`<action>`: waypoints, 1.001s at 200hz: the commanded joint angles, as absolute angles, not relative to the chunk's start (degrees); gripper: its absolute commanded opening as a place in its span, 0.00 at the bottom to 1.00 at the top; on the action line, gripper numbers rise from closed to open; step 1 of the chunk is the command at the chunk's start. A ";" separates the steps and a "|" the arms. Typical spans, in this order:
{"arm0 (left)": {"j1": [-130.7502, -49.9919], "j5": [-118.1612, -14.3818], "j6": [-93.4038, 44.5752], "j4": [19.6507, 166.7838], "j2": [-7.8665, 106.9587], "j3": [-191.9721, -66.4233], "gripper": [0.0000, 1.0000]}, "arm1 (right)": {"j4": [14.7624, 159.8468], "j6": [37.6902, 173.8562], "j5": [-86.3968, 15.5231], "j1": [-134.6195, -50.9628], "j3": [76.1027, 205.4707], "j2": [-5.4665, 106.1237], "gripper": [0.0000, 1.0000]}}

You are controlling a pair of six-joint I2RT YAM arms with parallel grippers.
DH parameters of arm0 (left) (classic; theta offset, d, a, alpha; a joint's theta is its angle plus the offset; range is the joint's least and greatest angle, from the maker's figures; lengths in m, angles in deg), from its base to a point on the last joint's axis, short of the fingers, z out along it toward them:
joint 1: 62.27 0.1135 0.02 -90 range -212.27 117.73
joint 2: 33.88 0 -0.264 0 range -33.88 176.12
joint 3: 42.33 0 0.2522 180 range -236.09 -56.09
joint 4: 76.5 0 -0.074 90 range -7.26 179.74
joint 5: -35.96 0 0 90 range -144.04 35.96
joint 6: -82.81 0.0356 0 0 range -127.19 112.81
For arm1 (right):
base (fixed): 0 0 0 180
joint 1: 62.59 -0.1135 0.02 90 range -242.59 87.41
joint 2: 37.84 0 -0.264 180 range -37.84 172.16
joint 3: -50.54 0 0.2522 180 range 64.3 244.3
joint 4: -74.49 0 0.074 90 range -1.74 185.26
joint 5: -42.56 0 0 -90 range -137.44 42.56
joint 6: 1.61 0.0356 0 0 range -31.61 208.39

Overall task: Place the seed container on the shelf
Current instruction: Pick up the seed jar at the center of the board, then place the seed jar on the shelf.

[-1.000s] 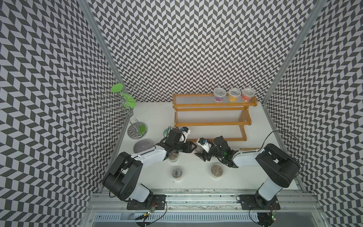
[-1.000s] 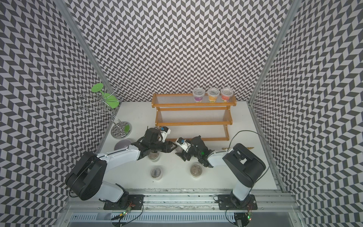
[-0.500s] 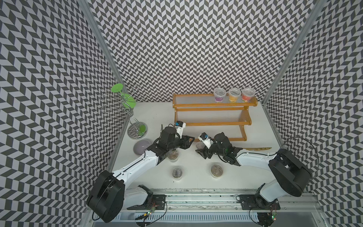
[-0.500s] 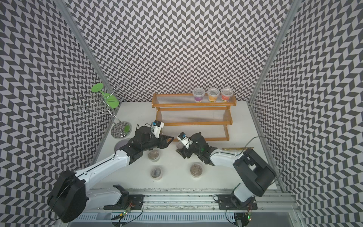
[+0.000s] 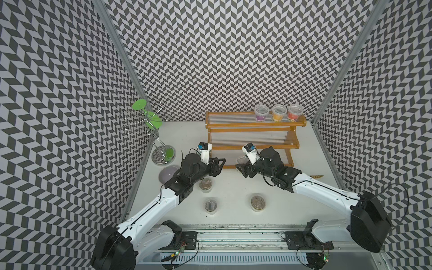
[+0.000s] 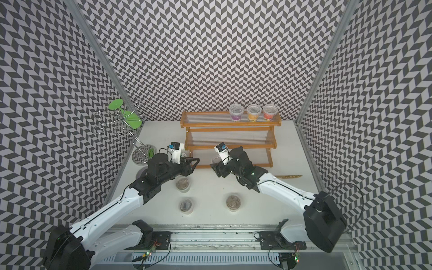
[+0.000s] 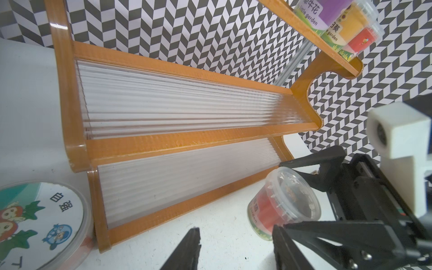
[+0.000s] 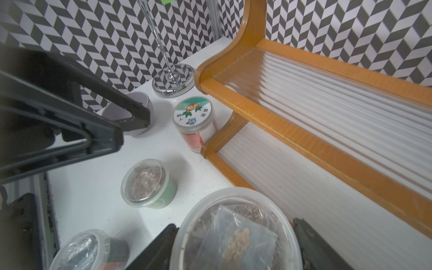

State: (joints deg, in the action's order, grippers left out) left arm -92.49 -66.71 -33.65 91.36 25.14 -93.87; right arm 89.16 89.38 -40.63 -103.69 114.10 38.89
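Right gripper (image 5: 242,164) clamps the seed container (image 7: 284,207) at 7 o'clock of the shelf (image 5: 253,146), before its lowest tier; container mostly hidden in both top views. Left gripper (image 7: 236,247), at container's 9 o'clock: jaws apart, empty.

Cut off by the lower edge in the right wrist view: seed container (image 8: 236,233), side label not seen; in both top views mostly hidden behind the right gripper (image 5: 242,166). Cut off also in the left wrist view: jar with cartoon lid (image 7: 39,222) at the corner, and left gripper (image 7: 235,233), only finger ends seen. Too small to tell in a top view: thin brown strip (image 5: 315,177).
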 commanded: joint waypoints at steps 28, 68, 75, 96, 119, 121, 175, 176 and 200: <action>-92.16 -66.86 -34.09 91.76 25.15 -92.35 0.54 | 90.84 91.24 -40.86 -103.72 114.98 38.66 0.74; -92.16 -67.13 -34.01 91.85 25.53 -92.29 0.54 | 91.85 91.08 -40.67 -103.73 115.86 38.24 0.76; -92.17 -67.11 -33.93 91.87 25.68 -92.30 0.54 | 92.17 91.11 -40.60 -103.79 116.17 38.19 0.76; -92.20 -67.23 -34.01 91.93 25.67 -92.26 0.54 | 93.68 91.26 -40.67 -103.81 117.37 38.02 0.74; -92.16 -67.29 -34.00 92.10 25.73 -92.22 0.54 | 95.62 91.70 -41.19 -103.81 119.15 37.60 0.74; -92.16 -67.31 -34.00 92.08 25.76 -92.22 0.54 | 95.83 91.70 -41.30 -103.81 119.30 37.58 0.74; -92.16 -68.58 -34.22 92.67 25.73 -92.04 0.54 | 100.43 92.47 -44.38 -104.40 124.46 36.12 0.74; -92.16 -68.65 -34.20 92.70 25.76 -92.04 0.54 | 100.50 92.45 -44.46 -104.41 124.57 36.14 0.75; -92.21 -70.48 -34.29 93.97 25.88 -91.71 0.54 | 100.91 92.42 -46.68 -104.91 126.70 34.95 0.75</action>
State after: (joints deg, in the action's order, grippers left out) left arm -92.49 -67.95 -33.91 91.47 25.73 -92.63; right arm 101.14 91.68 -43.60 -104.22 123.54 37.91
